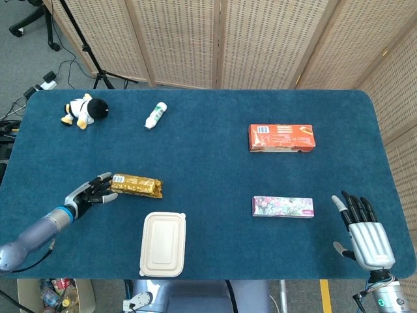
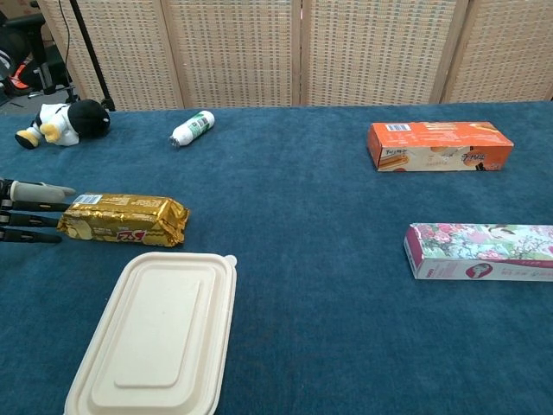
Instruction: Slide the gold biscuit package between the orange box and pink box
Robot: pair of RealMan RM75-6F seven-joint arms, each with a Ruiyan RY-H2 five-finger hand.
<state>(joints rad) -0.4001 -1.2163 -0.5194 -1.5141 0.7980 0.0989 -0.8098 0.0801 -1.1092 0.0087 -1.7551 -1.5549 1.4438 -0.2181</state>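
Gold foil marks the biscuit package (image 1: 136,186), lying flat with its end against the spread fingertips (image 2: 39,188) of the left hand (image 1: 89,193), which holds nothing. Farther right lie the pink box (image 1: 283,207) and, beyond it, the orange box (image 1: 281,137). The right hand (image 1: 365,233) hovers empty, fingers apart.

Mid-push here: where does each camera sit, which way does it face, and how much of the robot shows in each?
Head view: high up, looking steeply down on the whole table; shows the left hand at the gold biscuit package and the right hand, open.
Chest view: low, looking across the tabletop toward the screens; only the left hand's fingertips show.
Both share the package, orange box, pink box and lidded container.
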